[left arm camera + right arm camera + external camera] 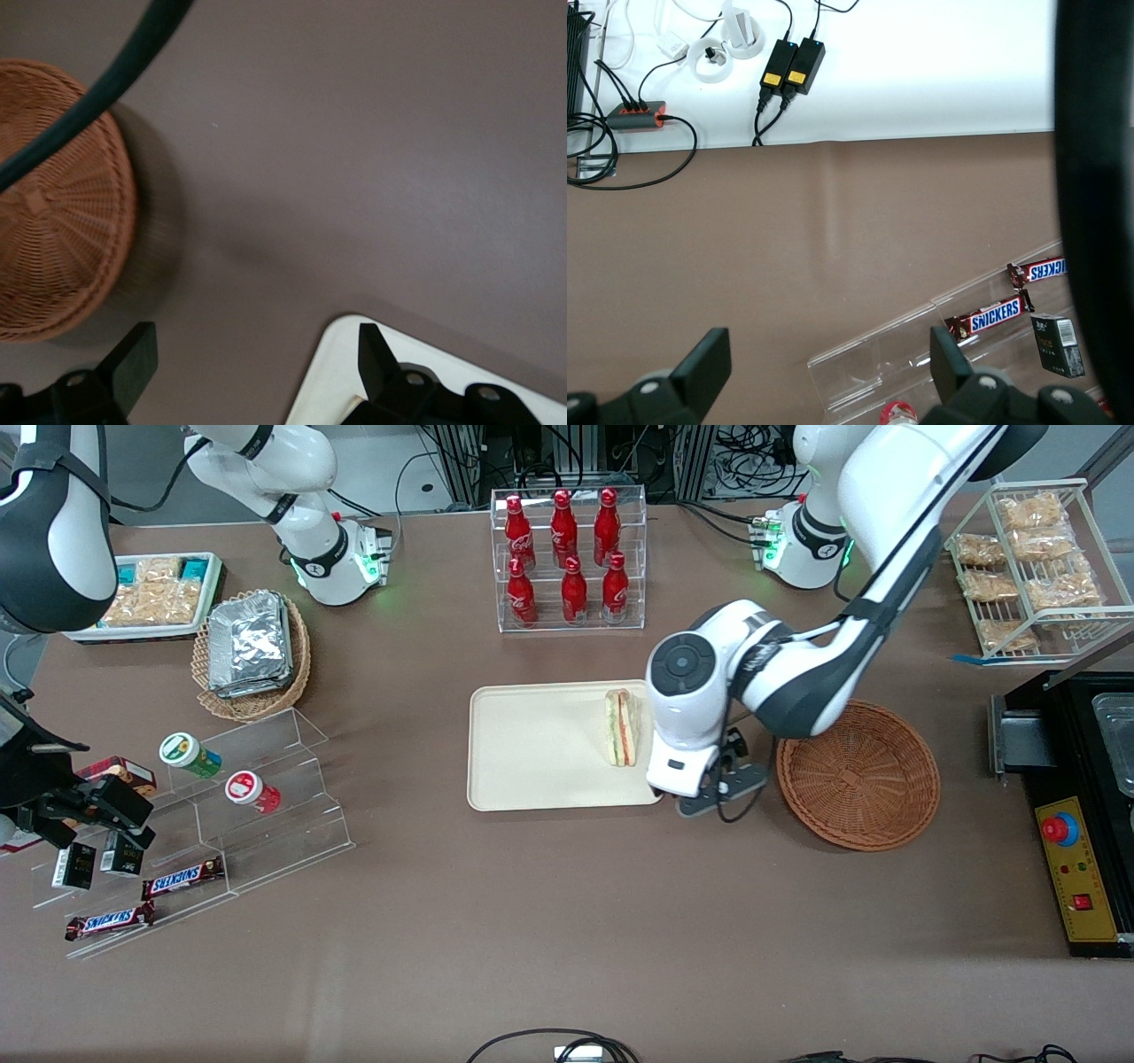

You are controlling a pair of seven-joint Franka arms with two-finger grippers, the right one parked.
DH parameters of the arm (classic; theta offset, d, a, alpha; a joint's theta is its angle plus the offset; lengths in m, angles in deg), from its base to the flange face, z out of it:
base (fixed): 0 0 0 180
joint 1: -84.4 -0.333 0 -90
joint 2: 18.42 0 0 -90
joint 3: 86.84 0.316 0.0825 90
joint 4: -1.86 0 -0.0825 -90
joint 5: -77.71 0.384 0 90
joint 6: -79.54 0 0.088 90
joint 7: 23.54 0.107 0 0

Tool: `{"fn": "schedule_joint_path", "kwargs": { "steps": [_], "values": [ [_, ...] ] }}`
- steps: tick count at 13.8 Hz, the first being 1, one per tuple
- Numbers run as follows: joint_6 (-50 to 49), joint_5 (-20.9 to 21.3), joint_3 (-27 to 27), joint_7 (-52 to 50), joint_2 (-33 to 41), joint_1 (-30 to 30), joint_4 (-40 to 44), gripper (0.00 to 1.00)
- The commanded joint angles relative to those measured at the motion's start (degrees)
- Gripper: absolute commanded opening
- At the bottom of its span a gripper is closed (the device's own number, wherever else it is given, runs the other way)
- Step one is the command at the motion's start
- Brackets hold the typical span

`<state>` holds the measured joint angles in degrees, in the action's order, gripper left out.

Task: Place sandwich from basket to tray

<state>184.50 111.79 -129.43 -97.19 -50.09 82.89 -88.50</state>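
Note:
The sandwich [622, 728] stands on its edge on the beige tray [540, 744], at the tray's end nearest the working arm. The orange-brown wicker basket [858, 775] sits empty beside the tray, toward the working arm's end of the table. My left gripper [678, 784] hangs high over the tray's near corner, between sandwich and basket, largely hidden under its own white hand. In the left wrist view the gripper [257, 341] is open with only bare table between its fingers. One finger [376, 359] is over the tray corner [341, 381], and the basket [53, 230] lies off to the side.
A clear rack of red bottles [569, 558] stands farther from the front camera than the tray. A tan basket of foil packets [252, 651] and a clear stepped stand [266, 806] lie toward the parked arm's end. A wire rack of snack bags [1036, 567] and a black box [1076, 868] lie toward the working arm's end.

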Motion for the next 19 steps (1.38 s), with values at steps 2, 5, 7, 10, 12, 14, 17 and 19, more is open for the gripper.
{"fn": "schedule_joint_path", "kwargs": {
  "steps": [2,5,7,10,12,14,17,19],
  "values": [
    [-4.1,-1.3,-0.3,0.2,1.3,-2.6,2.1,1.00],
    [-4.4,-6.4,2.9,8.8,5.5,-4.3,1.7,1.00],
    [-4.8,-13.0,8.9,17.9,10.3,-3.8,0.8,1.00],
    [-9.9,-18.7,15.7,31.7,15.9,-3.8,0.6,1.00],
    [-12.0,-22.0,20.2,40.3,18.9,-3.8,0.6,1.00],
    [-14.5,-25.0,24.1,49.4,21.5,-3.8,0.6,1.00],
    [-17.9,-26.2,26.9,64.6,24.8,-4.4,0.6,1.00],
    [-19.0,-28.5,29.0,72.8,26.3,-4.6,0.7,1.00]
  ]
}}
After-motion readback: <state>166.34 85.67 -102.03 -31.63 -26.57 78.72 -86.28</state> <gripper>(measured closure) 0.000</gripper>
